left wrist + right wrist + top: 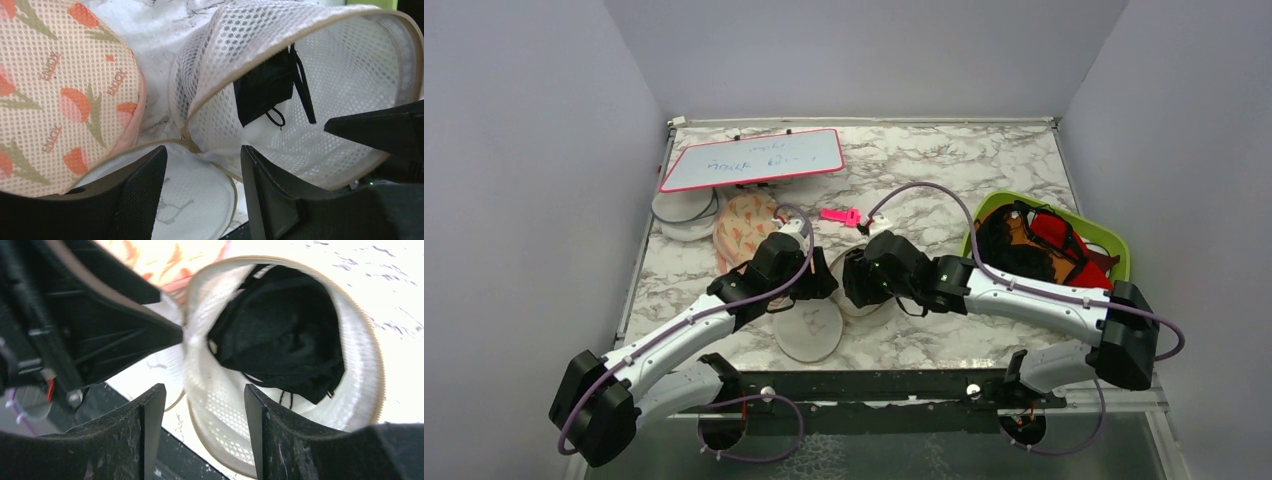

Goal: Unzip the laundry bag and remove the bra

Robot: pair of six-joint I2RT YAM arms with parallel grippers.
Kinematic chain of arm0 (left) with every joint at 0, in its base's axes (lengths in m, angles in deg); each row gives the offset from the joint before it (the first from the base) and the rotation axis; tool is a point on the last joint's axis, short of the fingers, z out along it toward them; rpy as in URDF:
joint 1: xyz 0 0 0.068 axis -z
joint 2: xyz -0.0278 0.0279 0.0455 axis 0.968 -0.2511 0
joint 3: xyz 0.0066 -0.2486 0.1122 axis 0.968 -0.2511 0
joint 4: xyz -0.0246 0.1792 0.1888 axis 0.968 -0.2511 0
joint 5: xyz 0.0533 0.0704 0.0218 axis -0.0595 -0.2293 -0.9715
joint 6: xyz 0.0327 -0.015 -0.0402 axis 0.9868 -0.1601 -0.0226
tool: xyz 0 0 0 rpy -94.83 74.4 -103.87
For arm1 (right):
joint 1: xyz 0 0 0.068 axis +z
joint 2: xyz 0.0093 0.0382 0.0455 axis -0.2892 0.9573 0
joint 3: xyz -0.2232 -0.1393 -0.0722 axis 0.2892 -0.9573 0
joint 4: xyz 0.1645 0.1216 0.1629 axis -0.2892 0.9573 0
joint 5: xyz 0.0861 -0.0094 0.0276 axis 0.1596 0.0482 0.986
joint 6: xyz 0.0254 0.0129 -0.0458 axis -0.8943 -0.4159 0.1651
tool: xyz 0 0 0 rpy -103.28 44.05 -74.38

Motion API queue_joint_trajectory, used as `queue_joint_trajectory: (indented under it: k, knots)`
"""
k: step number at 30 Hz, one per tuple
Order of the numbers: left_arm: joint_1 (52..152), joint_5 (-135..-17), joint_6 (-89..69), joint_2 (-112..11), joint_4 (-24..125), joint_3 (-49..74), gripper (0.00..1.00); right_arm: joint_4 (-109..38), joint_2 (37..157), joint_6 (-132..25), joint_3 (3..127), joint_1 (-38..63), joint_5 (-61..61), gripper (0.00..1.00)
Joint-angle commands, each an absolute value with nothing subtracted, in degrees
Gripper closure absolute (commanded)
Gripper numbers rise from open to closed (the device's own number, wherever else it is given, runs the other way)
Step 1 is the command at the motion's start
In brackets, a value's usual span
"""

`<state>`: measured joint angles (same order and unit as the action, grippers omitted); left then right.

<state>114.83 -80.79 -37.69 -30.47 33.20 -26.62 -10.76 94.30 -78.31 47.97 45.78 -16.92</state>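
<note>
The white mesh laundry bag (809, 330) lies unzipped, one half flat on the table. The other half (345, 75) stands tilted open, and the black bra (264, 87) with its thin straps sits inside it. In the right wrist view the bra (285, 335) fills that cup. My left gripper (202, 165) is open above the flat half, with the bag's hinge fold between its fingers. My right gripper (204, 410) is open, with the cup's beige rim (225, 450) lying between its fingers. In the top view both grippers meet over the bag, left (819, 282) and right (856, 285).
A peach floral pouch (60, 90) lies just left of the bag. A green bin (1114, 240) of red and brown garments stands at the right. A whiteboard (752, 160), a white round object (686, 215) and a pink piece (842, 215) lie farther back.
</note>
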Motion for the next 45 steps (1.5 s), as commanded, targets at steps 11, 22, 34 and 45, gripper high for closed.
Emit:
queue_joint_trajectory:
  k: [11, 22, 34, 45]
  knots:
    - [114.49, -80.44, -39.3, -40.93, 46.33, -27.84, 0.68, -17.53, 104.44, -92.09, 48.56, 45.7, -41.97, 0.46]
    - [114.49, -77.25, -40.83, -42.02, 49.56, -30.22, 0.8, -25.71, 107.31, -91.57, 46.71, 44.64, -43.27, 0.39]
    - [114.53, -77.97, -41.68, -41.41, 48.75, -30.87, 1.0, -31.81, 111.54, -91.44, 45.41, 43.1, -47.73, 0.36]
    - [114.48, -77.6, -41.69, -41.54, 48.69, -30.7, 1.0, -36.0, 118.29, -89.33, 46.73, 43.05, -43.6, 0.35]
